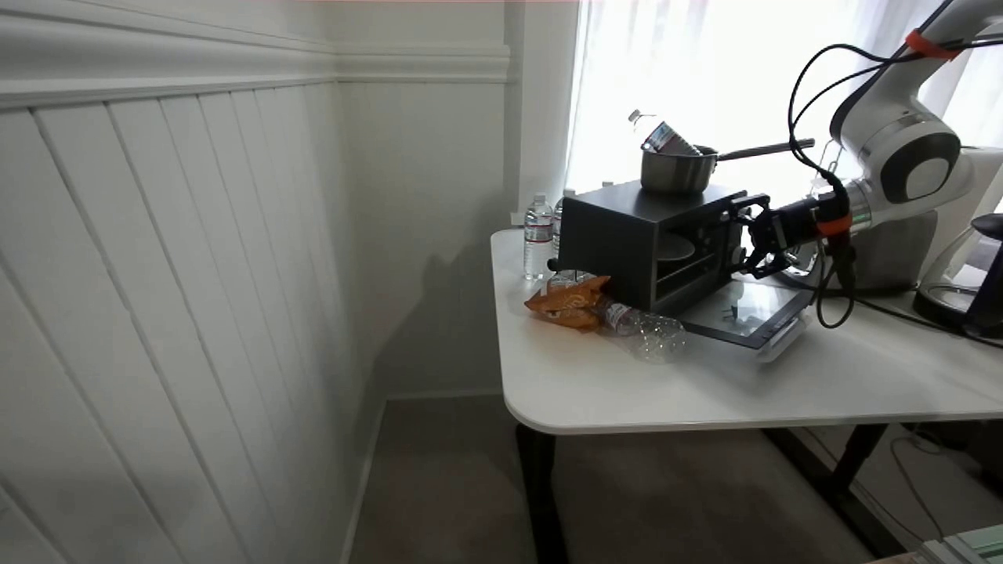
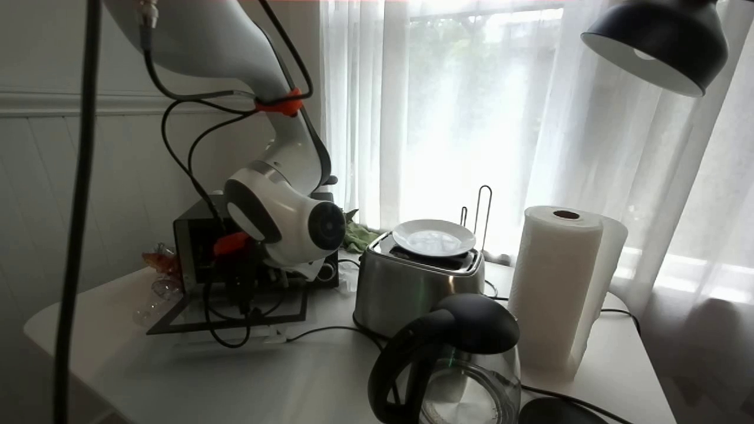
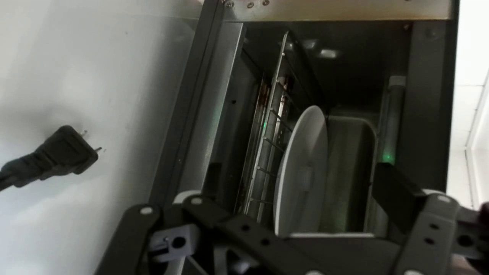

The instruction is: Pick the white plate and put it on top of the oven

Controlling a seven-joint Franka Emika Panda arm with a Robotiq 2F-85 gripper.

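A white plate (image 3: 305, 164) lies on the wire rack inside the black oven (image 1: 607, 243). It also shows through the oven opening in an exterior view (image 1: 675, 247). The oven's glass door (image 1: 733, 309) hangs open. My gripper (image 1: 738, 233) is at the oven's open front, its fingers spread wide. In the wrist view the open fingers (image 3: 303, 187) stand on both sides of the plate, touching nothing that I can see. Another white plate (image 2: 434, 237) rests on top of the silver toaster. In that exterior view the arm hides the fingers and part of the oven (image 2: 184, 250).
A pot (image 1: 675, 171) holding a tilted bottle (image 1: 664, 135) stands on the oven. An orange bag (image 1: 568, 304) and plastic bottles (image 1: 646, 333) lie beside the oven. The toaster (image 2: 406, 288), kettle (image 2: 465, 377) and paper towel roll (image 2: 556, 288) share the table. A plug (image 3: 65, 151) lies near the oven.
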